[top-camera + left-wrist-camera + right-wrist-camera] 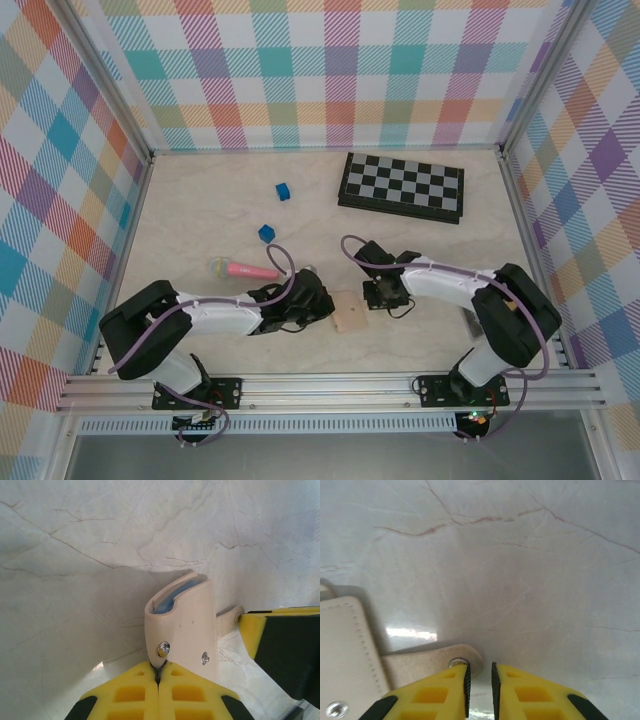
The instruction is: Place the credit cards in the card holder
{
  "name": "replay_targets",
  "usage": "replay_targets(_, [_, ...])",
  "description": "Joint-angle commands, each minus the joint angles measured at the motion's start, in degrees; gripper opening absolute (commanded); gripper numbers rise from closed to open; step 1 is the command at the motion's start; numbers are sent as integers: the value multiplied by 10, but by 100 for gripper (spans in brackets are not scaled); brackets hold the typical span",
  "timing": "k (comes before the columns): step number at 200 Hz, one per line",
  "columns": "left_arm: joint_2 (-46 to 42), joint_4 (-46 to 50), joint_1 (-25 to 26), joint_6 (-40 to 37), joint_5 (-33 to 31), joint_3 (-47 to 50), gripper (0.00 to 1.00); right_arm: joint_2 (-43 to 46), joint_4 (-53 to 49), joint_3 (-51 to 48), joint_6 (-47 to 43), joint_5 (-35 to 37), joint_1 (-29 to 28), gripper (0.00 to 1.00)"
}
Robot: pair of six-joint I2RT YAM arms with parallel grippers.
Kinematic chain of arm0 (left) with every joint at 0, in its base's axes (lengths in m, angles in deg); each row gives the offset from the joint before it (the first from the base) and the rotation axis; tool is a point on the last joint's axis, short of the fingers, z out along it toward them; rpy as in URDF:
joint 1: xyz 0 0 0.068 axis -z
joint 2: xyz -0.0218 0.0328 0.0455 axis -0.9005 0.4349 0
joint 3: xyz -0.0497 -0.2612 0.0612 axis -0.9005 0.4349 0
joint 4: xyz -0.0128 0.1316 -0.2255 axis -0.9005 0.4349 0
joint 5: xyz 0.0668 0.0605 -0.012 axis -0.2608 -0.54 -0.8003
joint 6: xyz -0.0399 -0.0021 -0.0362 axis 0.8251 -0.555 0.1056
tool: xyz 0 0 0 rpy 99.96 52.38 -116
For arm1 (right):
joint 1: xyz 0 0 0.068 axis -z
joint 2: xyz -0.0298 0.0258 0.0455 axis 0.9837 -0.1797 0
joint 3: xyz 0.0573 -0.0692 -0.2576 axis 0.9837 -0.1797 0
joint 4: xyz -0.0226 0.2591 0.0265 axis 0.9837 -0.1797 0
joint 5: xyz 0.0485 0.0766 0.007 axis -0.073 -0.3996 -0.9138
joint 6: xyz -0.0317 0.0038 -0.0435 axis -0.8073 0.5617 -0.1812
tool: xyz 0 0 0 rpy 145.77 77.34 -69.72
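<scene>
Two grippers: we find both at the small tan-beige folding card holder (185,625), likely bracing it open for loading.
Left gripper (159,676): pressed together, pinching the holder's near edge; blue-grey lining just beyond.
Right gripper (480,672): fingers a slit apart, gripping nothing; beige snap tab (432,661) touching its left fingertip.
Credit cards: inside or not, we cannot tell.

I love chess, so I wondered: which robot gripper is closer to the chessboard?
Right. The right gripper sits just nearside of the chessboard; the left gripper is farther off, leftward.
</scene>
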Motion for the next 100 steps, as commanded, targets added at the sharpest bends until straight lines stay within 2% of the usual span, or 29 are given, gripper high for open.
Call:
replay_targets(1, [7, 58, -8, -29, -7, -28, 5, -32, -24, 6, 2, 10, 12, 22])
replay_targets(34, [13, 83, -18, -37, -9, -35, 17, -49, -26, 12, 4, -7, 14, 26])
replay_targets(56, [15, 101, -21, -47, -9, -44, 27, -3, -42, 21, 12, -2, 16, 30])
replay_targets(82, [11, 136, -22, -63, -13, -64, 34, 114, -71, 30, 28, 37, 36, 45])
replay_targets(100, [0, 161, -22, -77, -19, -77, 44, 207, -103, 36, 42, 85, 80, 63])
